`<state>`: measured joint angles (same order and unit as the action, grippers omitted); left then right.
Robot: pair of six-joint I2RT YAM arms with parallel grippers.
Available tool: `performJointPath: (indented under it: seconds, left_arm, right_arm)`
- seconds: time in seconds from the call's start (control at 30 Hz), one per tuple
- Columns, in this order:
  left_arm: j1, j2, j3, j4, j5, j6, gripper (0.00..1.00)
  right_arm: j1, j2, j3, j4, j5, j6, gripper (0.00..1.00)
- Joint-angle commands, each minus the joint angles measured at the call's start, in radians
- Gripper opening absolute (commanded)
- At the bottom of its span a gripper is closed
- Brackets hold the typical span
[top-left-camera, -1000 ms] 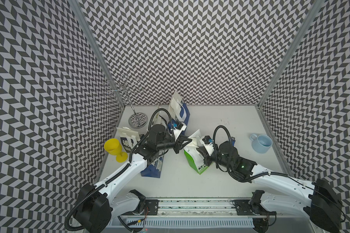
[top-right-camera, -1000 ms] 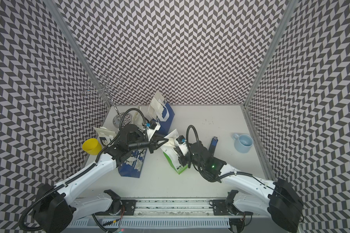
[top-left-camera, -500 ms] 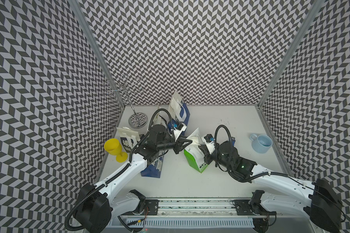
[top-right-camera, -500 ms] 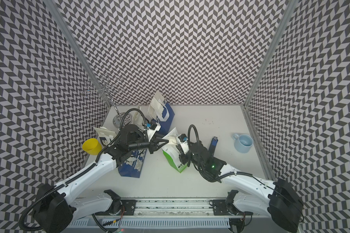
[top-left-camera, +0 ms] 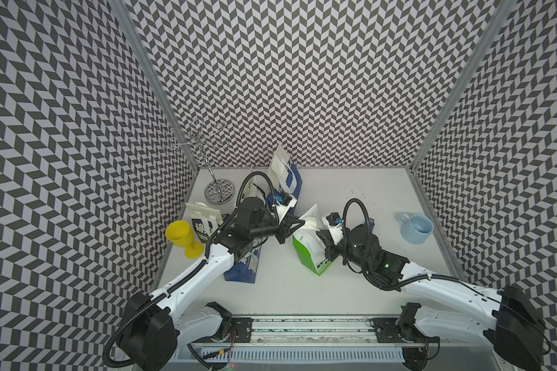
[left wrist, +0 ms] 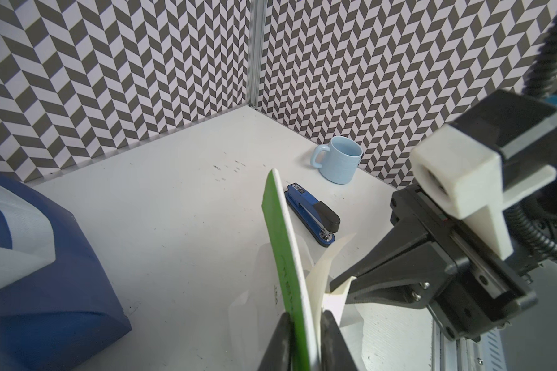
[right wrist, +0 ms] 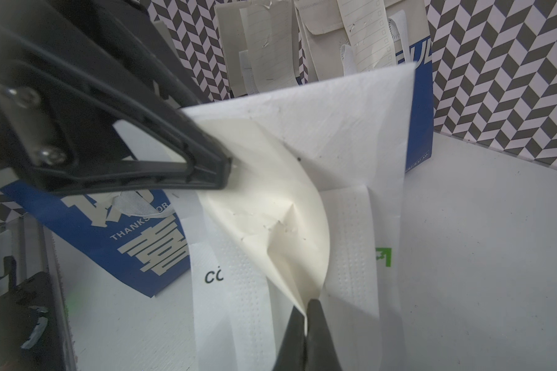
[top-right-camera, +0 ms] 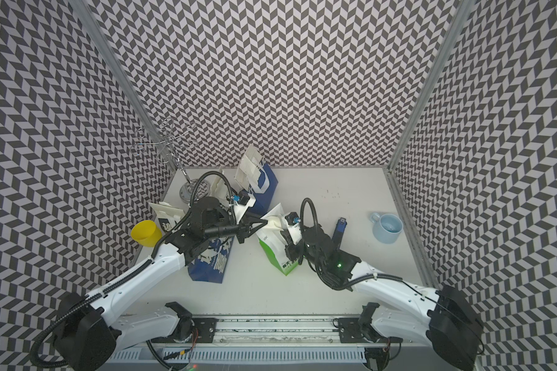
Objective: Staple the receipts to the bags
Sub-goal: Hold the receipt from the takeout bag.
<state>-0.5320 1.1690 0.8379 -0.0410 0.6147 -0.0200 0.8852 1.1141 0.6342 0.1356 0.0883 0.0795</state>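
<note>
A bright green bag (top-left-camera: 309, 253) (top-right-camera: 275, 253) stands mid-table between both arms. My left gripper (left wrist: 306, 337) (top-left-camera: 301, 221) is shut on its top edge, pinching the green bag (left wrist: 277, 231) wall together with a cream receipt (left wrist: 322, 273). My right gripper (right wrist: 306, 308) (top-left-camera: 320, 236) is shut on a lower corner of the same receipt (right wrist: 270, 199), which lies crumpled against the bag's white face between the handles. The blue-black stapler (left wrist: 312, 212) (top-right-camera: 339, 229) lies on the table behind the right arm, held by neither gripper.
One dark blue bag (top-left-camera: 243, 266) lies under my left arm, another blue bag (top-left-camera: 290, 183) with slips stands at the back, a third (top-left-camera: 203, 228) near the yellow goblet (top-left-camera: 182, 236). A wire stand (top-left-camera: 217, 189) is back left, a light blue mug (top-left-camera: 417, 228) at the right.
The green bag's top has stayed almost where it was. Both arms stay almost where they were, still gripping.
</note>
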Motion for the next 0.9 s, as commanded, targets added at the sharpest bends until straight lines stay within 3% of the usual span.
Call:
performJointPath:
  seconds: [0.0, 0.2, 0.47, 0.53, 0.67, 0.73, 0.87]
  left_arm:
    - [-0.011, 0.011, 0.041, -0.022, -0.010, 0.013, 0.18]
    - [-0.020, 0.016, 0.047, -0.031, -0.025, 0.021, 0.19]
    - [-0.024, 0.017, 0.050, -0.038, -0.067, 0.028, 0.00]
    - [-0.025, 0.018, 0.056, -0.044, -0.090, 0.030, 0.00]
    - [-0.028, 0.046, 0.081, -0.075, -0.155, 0.031, 0.00]
    - [-0.035, 0.063, 0.098, -0.092, -0.177, 0.039, 0.00]
    - [-0.069, 0.097, 0.121, -0.117, -0.210, 0.056, 0.00]
  right_arm:
    - [-0.004, -0.028, 0.008, 0.062, -0.015, 0.029, 0.00]
    - [-0.011, -0.028, 0.009, 0.071, -0.032, 0.047, 0.00]
    - [-0.030, -0.027, -0.005, 0.050, -0.012, 0.081, 0.00]
    - [-0.035, -0.026, -0.007, 0.032, 0.036, 0.114, 0.11]
    - [-0.072, -0.029, -0.014, 0.002, 0.177, 0.214, 0.51]
    - [-0.092, -0.036, -0.014, 0.009, 0.165, 0.215, 0.63]
    - [-0.094, -0.067, -0.004, 0.064, 0.105, 0.163, 0.68]
